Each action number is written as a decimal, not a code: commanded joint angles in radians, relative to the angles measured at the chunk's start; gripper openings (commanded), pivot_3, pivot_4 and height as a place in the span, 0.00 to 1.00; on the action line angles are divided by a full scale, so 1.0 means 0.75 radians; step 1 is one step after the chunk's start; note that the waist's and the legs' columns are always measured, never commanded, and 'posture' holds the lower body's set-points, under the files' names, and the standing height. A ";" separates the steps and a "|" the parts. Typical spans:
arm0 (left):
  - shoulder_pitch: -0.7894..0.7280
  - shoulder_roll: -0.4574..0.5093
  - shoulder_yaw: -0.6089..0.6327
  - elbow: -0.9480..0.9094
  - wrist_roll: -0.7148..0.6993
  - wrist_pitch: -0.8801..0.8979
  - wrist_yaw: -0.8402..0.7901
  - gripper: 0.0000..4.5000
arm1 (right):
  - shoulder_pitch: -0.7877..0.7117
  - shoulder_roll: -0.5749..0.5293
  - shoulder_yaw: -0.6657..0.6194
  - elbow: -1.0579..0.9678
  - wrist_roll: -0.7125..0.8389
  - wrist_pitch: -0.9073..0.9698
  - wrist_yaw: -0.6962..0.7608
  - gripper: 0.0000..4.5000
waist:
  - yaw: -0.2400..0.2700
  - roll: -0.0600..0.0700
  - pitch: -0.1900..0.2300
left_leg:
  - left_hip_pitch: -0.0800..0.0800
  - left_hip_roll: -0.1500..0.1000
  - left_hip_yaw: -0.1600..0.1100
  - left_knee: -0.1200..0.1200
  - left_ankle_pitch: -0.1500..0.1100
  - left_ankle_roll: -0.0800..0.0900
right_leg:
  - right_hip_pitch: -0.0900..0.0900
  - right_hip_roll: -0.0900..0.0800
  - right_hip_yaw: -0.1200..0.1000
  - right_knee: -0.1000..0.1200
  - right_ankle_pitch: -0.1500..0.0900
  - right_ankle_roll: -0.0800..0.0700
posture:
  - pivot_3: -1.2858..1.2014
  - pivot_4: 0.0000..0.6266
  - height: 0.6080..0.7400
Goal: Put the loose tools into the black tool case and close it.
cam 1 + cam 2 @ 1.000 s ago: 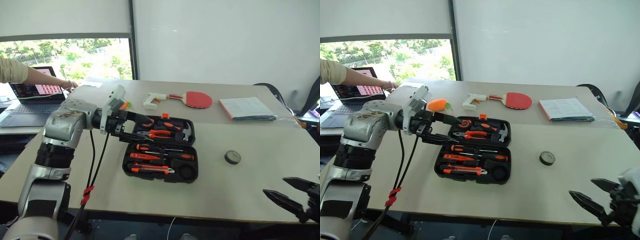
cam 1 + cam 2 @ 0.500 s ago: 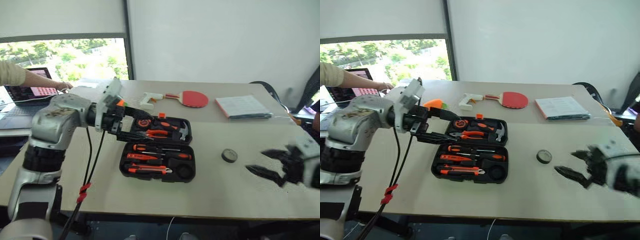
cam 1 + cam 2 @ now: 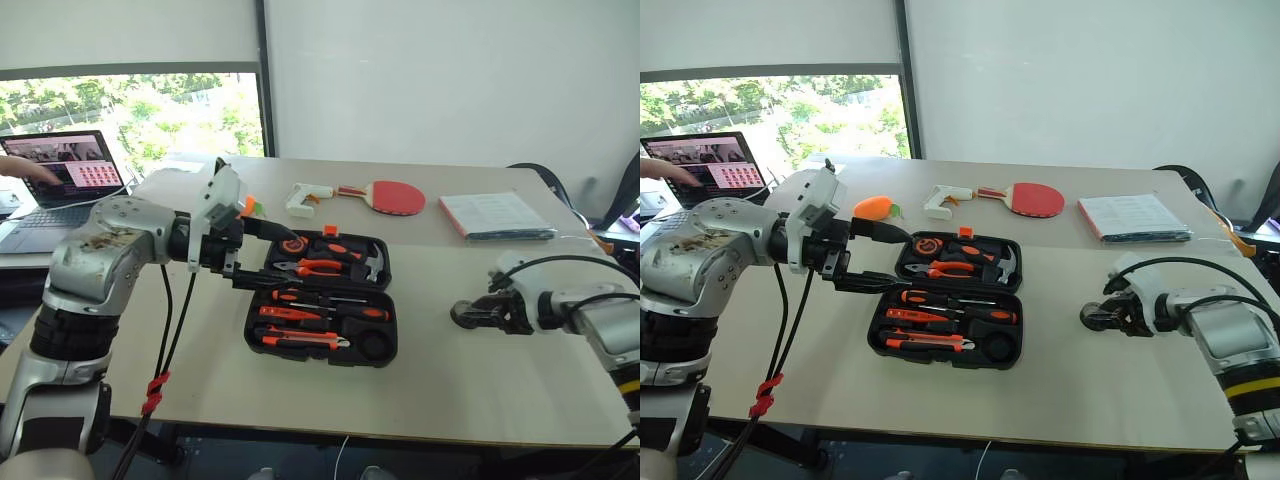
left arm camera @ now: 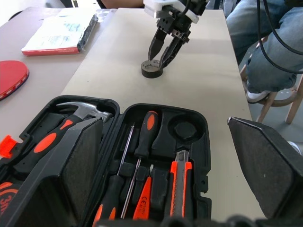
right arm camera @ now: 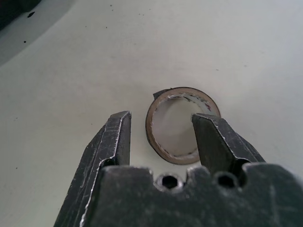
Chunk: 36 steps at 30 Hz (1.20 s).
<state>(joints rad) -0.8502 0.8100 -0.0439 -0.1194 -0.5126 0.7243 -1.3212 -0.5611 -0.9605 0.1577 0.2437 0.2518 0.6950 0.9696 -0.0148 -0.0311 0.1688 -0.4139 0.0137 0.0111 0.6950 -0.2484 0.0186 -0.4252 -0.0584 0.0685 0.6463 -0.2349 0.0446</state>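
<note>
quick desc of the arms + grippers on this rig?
Silver-grey metal arm shells, black ribbed joints. Left gripper: white wrist block, two tapered black fingers; black cables tied with red tape. Right gripper: white-grey shell, looping black cables, yellow band lower on the arm.

Bare table (image 3: 430, 370) runs along the near edge and between the open black tool case (image 3: 320, 310) and the right edge, while the paddle (image 3: 395, 198), glue gun (image 3: 305, 198) and booklet (image 3: 495, 215) crowd the far edge.

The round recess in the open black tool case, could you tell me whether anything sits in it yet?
No, the round recess is bare.
</note>
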 commanded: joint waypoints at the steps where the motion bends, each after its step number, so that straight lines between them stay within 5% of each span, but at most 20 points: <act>1: -0.012 0.022 0.039 -0.040 -0.020 -0.026 0.013 1.00 | -0.046 0.020 0.016 0.060 -0.063 -0.055 0.019 0.52 | -0.002 0.000 0.000 | 0.000 0.000 0.000 0.000 0.000 0.000 | 0.000 0.000 0.000 0.000 0.000 0.000 | 0.52 0.24 1.00; 4: -0.022 0.023 0.035 -0.039 -0.024 -0.025 0.014 1.00 | -0.070 0.059 0.021 0.124 -0.097 -0.083 0.023 0.52 | -0.003 0.000 0.000 | 0.000 0.000 0.000 0.000 0.000 0.000 | 0.000 0.000 0.000 0.000 0.000 0.000 | 0.52 0.24 1.00; 11: -0.024 0.021 0.032 -0.036 -0.030 -0.031 0.009 1.00 | -0.060 0.060 -0.024 0.107 -0.104 -0.107 0.056 0.01 | -0.005 0.000 0.000 | 0.001 0.000 0.000 0.000 0.000 0.000 | 0.000 0.000 0.000 0.001 0.000 0.000 | 0.52 0.24 1.00; 17: -0.011 0.023 0.029 -0.021 -0.022 -0.053 -0.001 1.00 | -0.048 0.027 -0.086 -0.263 0.034 0.033 0.157 0.01 | -0.009 0.001 0.000 | 0.001 0.000 -0.001 0.000 0.000 0.000 | 0.000 0.000 0.000 0.002 0.000 0.000 | 0.52 0.24 1.00; 24: 0.003 0.023 0.012 -0.009 -0.007 -0.081 -0.006 1.00 | -0.116 0.145 0.051 -0.687 0.135 0.209 0.164 0.01 | -0.011 0.001 0.000 | 0.002 0.001 -0.010 0.000 0.000 0.000 | 0.000 0.001 0.000 0.002 0.000 -0.001 | 0.52 0.24 1.00; 36: 0.021 0.048 0.005 -0.048 -0.012 -0.065 0.000 1.00 | -0.081 0.221 0.304 -0.793 0.032 0.216 0.115 0.01 | 0.001 0.001 0.000 | 0.000 0.000 -0.010 0.001 0.000 0.000 | 0.000 0.000 -0.002 0.002 0.000 0.000 | 0.52 0.24 1.00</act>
<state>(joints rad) -0.8256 0.8292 -0.0559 -0.1226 -0.5144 0.6795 -1.3225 -0.6189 -0.7878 0.3852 -0.3099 0.2829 0.8581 1.0612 -0.0137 -0.0307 0.1692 -0.4140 0.0135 0.0036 0.6954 -0.2484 0.0185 -0.4255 -0.0585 0.0670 0.6476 -0.2347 0.0442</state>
